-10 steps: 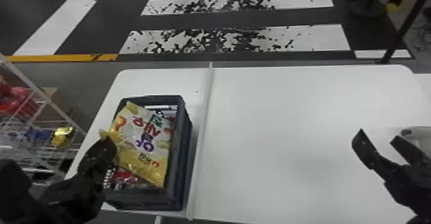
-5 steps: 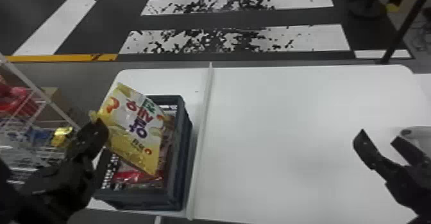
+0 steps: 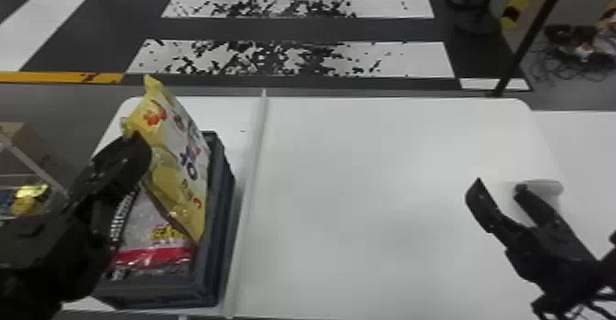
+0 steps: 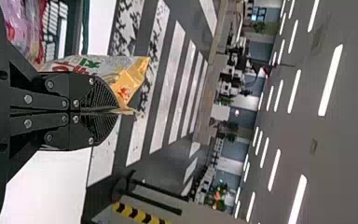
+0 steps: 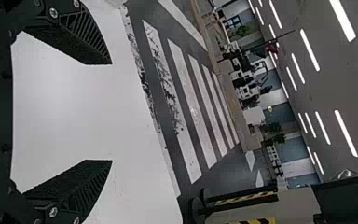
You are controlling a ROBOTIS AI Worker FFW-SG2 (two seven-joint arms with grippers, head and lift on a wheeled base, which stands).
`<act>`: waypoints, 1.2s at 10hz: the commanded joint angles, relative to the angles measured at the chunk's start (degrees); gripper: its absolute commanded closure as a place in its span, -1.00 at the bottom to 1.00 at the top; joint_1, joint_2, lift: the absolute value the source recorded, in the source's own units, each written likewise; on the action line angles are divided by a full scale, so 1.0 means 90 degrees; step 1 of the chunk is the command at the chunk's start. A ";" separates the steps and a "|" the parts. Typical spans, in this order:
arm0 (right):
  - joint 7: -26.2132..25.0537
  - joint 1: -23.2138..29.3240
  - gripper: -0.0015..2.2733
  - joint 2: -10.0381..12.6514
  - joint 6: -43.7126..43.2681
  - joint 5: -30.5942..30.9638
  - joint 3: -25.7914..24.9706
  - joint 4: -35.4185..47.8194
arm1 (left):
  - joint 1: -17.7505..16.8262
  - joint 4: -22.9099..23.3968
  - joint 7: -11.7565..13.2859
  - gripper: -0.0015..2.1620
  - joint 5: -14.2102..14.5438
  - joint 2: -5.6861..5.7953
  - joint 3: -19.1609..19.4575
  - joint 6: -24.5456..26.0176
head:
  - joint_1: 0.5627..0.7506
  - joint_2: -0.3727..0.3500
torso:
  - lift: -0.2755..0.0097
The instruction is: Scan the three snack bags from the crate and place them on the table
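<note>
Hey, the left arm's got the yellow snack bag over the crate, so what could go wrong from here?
The left end effector pinches the yellow bag only by its edge near one corner, so it might slip, swing or tear.

The bag's low end hangs close to the crate's side wall and could snag there.

It also overlaps the pinkish bag in the head view; if they touch, lifting might drag that one along.
</note>
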State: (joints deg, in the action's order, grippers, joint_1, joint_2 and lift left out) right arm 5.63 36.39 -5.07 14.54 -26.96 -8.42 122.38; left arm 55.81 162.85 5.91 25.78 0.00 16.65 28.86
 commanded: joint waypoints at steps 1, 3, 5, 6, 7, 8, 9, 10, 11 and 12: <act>-0.0001 0.0000 -0.88 0.0006 0.0001 -0.0012 -0.0120 0.0035 | -0.0224 -0.0204 0.0408 0.83 0.0007 -0.0017 -0.0385 -0.0007 | 0.41 0.00 | 0.50; -0.0001 0.0010 -0.88 0.0016 0.0020 -0.0002 -0.0168 0.0093 | -0.0585 -0.0682 0.0799 0.83 -0.0130 -0.0017 -0.1010 0.0012 | 0.41 -0.28 | 0.50; -0.0010 0.0010 -0.88 0.0016 0.0099 -0.0002 -0.0159 0.0132 | -0.0839 -0.0975 0.0847 0.83 -0.0667 -0.0017 -0.1674 0.0012 | 0.41 -0.41 | 0.50; -0.0010 0.0010 -0.88 0.0016 0.0118 0.0008 -0.0159 0.0142 | -0.1074 -0.1268 0.0945 0.83 -0.0891 -0.0017 -0.1986 0.0012 | 0.41 -0.48 | 0.50; -0.0010 -0.0010 -0.88 0.0016 0.0196 0.0018 -0.0168 0.0181 | -0.1289 -0.1581 0.1013 0.83 -0.1077 -0.0017 -0.2270 0.0012 | 0.41 -0.56 | 0.50; -0.0010 -0.0039 -0.88 0.0006 0.0274 0.0027 -0.0168 0.0210 | -0.1494 -0.1903 0.1101 0.83 -0.1106 -0.0017 -0.2436 0.0012 | 0.41 -0.60 | 0.50; -0.0010 -0.0059 -0.88 0.0006 0.0313 0.0037 -0.0168 0.0210 | -0.1718 -0.2225 0.1248 0.83 -0.1106 -0.0017 -0.2582 -0.0007 | 0.41 -0.67 | 0.50; -0.0010 -0.0068 -0.88 -0.0003 0.0333 0.0037 -0.0178 0.0210 | -0.1953 -0.2596 0.1453 0.83 -0.1096 -0.0017 -0.2719 -0.0007 | 0.41 -0.72 | 0.50; -0.0010 -0.0098 -0.88 -0.0013 0.0392 0.0037 -0.0178 0.0210 | -0.2187 -0.2958 0.1590 0.83 -0.1077 -0.0017 -0.2816 0.0012 | 0.41 -0.80 | 0.50; -0.0010 -0.0127 -0.88 -0.0023 0.0431 0.0047 -0.0178 0.0210 | -0.2421 -0.3339 0.1785 0.83 -0.1067 -0.0017 -0.2895 -0.0007 | 0.41 -0.86 | 0.50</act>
State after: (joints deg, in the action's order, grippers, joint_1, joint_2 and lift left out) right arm 5.57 35.41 -5.20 18.11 -26.60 -10.02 124.28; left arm 35.40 134.97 21.71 16.11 0.00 -8.90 28.87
